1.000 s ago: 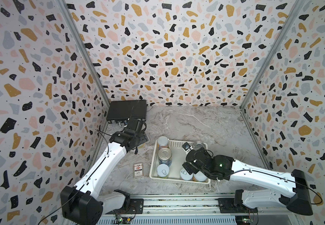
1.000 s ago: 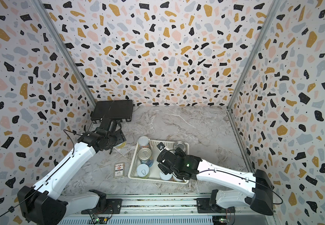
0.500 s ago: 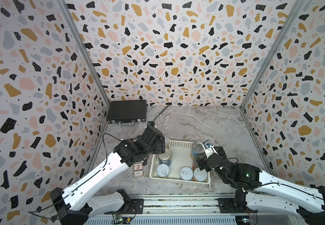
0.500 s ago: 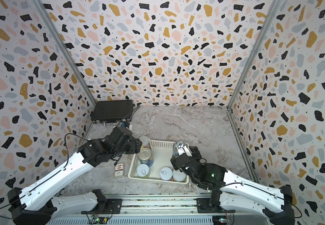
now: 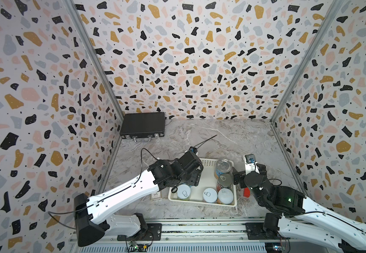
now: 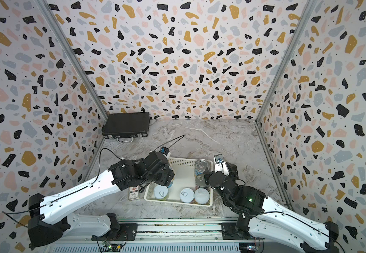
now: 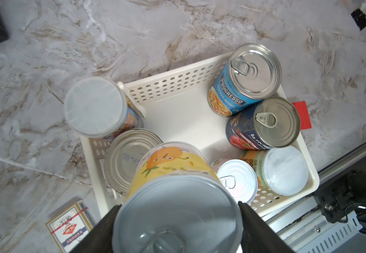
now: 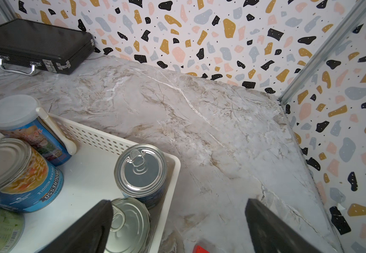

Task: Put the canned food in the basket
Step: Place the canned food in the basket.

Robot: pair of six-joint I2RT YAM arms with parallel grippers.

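Yellow can (image 7: 173,175) is sitting upright between the left gripper (image 7: 177,227) jaws at lower centre, hanging over the basket (image 7: 201,72) beside an upturned can (image 7: 131,157), while the right gripper (image 8: 177,221) is gaping empty.

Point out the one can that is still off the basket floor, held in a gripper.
The yellow-labelled can with the orange cartoon face, clamped in the left gripper above the basket. Every other visible can stands on the basket floor, ungripped.
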